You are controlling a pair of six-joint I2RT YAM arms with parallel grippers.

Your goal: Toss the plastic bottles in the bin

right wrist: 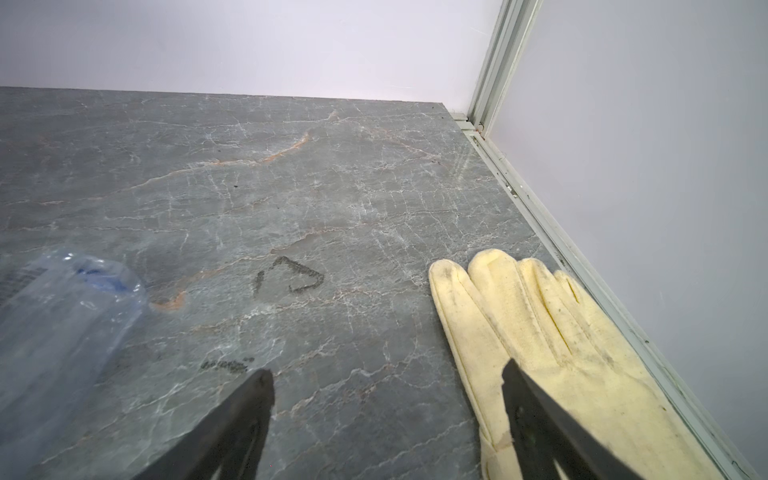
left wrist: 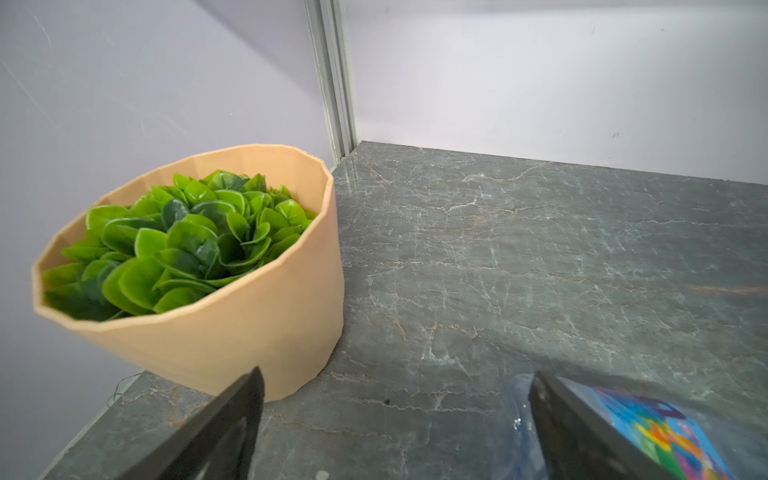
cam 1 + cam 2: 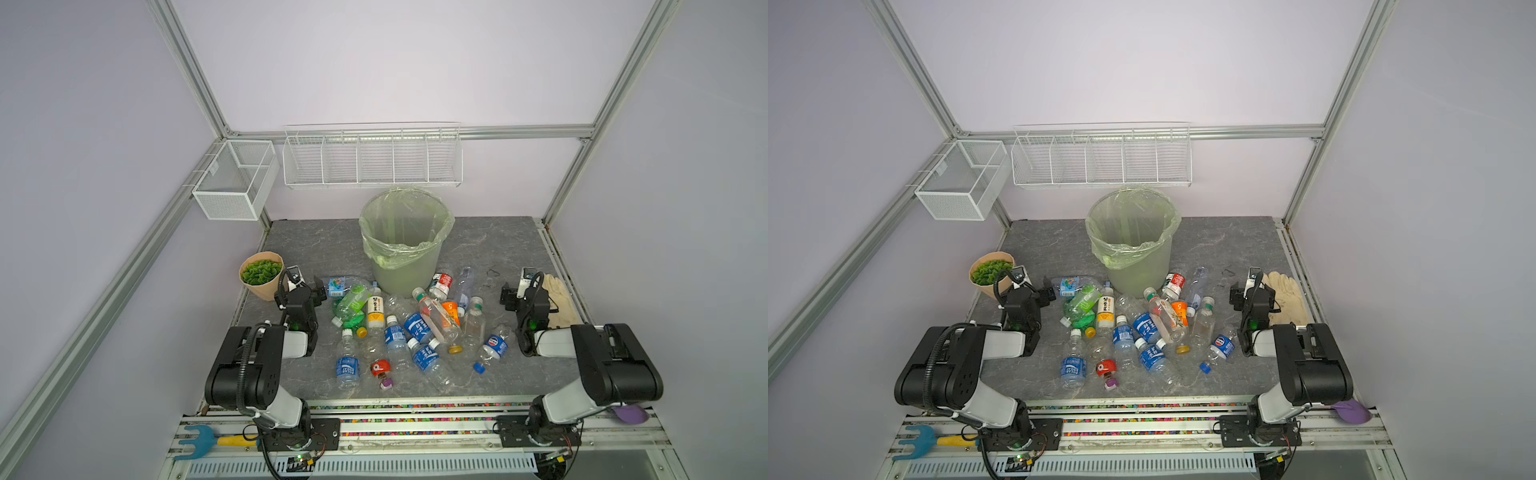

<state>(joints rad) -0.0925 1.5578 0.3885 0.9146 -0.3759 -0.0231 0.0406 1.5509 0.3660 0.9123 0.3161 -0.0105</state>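
State of the left claw point(image 2: 397, 382): wide open and empty, low over the table point(image 2: 540, 249), between the plant pot point(image 2: 249, 332) and a blue-labelled bottle point(image 2: 665, 428) just beside one finger.
State of the right claw point(image 1: 386, 374): wide open and empty, between a clear bottle point(image 1: 54, 311) and the glove point(image 1: 561, 332).
Where the bottles point(image 3: 417, 328) lie: heaped on the table between the arms, in front of the bin point(image 3: 399, 274); none shows inside it.
Risk in the heap: the bottles overlap, so closing on one probably rolls its neighbours away.
Risk of grip: round, thin walls may slip or buckle.
Risk of wrong pick: pot and glove sit close to the claws.
Risk at the bin: it stands tall, so a low release could strike the rim or snag the bag.
Look of the bottles: small, mostly clear, some crumpled; blue, red, orange and yellow-white labels, one green, coloured caps.
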